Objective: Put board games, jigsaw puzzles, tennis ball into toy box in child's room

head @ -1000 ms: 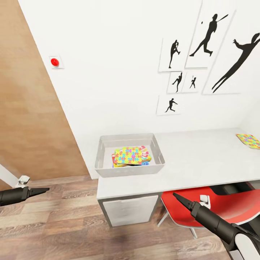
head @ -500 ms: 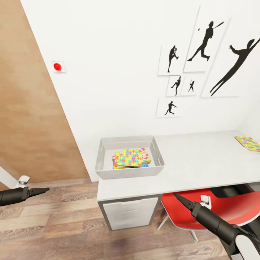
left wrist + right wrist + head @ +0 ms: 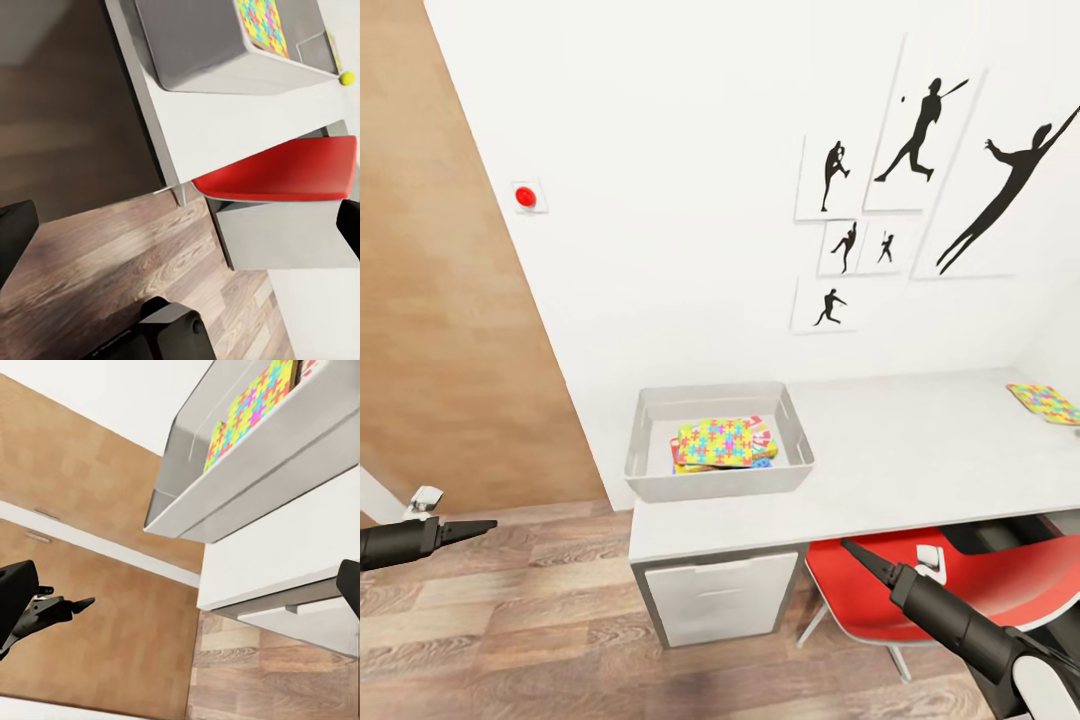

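In the light grey plastic toy box [image 3: 718, 448], a colourful jigsaw slab [image 3: 715, 440] covers all but the edges of the printed game boxes [image 3: 763, 438] beneath. A second jigsaw slab [image 3: 1046, 402] on the pale tabletop [image 3: 920, 450] is clipped by the frame edge, and the red chair [image 3: 920, 590] sits half hidden under it.

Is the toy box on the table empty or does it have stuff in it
Not empty. The toy box holds a jigsaw puzzle lying flat on top, with printed box edges showing beneath it.

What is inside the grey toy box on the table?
In the toy box a jigsaw puzzle lies on top. Under it, printed box edges stick out; how many lie beneath is covered.
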Robot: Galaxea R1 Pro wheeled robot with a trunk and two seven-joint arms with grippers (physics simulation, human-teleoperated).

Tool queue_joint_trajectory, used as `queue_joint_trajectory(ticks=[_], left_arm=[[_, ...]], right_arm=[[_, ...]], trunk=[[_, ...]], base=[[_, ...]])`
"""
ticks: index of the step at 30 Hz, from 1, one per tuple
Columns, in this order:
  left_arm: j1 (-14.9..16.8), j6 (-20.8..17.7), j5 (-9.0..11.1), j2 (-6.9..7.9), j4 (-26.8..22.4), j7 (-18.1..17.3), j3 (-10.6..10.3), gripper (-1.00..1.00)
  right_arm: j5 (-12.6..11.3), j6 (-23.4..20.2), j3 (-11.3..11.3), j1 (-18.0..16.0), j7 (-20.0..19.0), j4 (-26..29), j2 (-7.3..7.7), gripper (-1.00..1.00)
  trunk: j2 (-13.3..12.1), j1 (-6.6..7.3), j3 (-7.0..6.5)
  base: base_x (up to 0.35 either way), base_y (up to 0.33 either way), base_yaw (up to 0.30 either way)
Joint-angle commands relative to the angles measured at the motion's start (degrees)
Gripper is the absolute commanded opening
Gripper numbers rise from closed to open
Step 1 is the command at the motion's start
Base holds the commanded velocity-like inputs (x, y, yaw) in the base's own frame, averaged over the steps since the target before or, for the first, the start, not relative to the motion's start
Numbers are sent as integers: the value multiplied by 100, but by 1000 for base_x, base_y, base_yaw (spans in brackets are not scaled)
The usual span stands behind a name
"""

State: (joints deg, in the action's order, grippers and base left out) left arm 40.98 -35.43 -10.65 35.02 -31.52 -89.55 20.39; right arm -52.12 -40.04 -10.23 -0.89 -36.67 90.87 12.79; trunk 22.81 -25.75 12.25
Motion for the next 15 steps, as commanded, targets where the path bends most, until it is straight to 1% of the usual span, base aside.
queue_joint_trajectory(ticks=[1,6,15], left_arm=[[7,-61,-60,-4,-3,-45,27,100],[7,-61,-60,-8,-3,-45,27,100],[7,-61,-60,-12,-3,-45,26,100]], right_arm=[[-9,-39,-4,-5,-1,1,-3,100],[70,-39,1,-6,-4,1,-11,100],[106,-39,3,-7,-6,1,-13,100]], trunk=[[11,-4,1],[11,-4,-46],[11,-4,-132]], base=[[0,0,0],[0,0,0],[0,0,0]])
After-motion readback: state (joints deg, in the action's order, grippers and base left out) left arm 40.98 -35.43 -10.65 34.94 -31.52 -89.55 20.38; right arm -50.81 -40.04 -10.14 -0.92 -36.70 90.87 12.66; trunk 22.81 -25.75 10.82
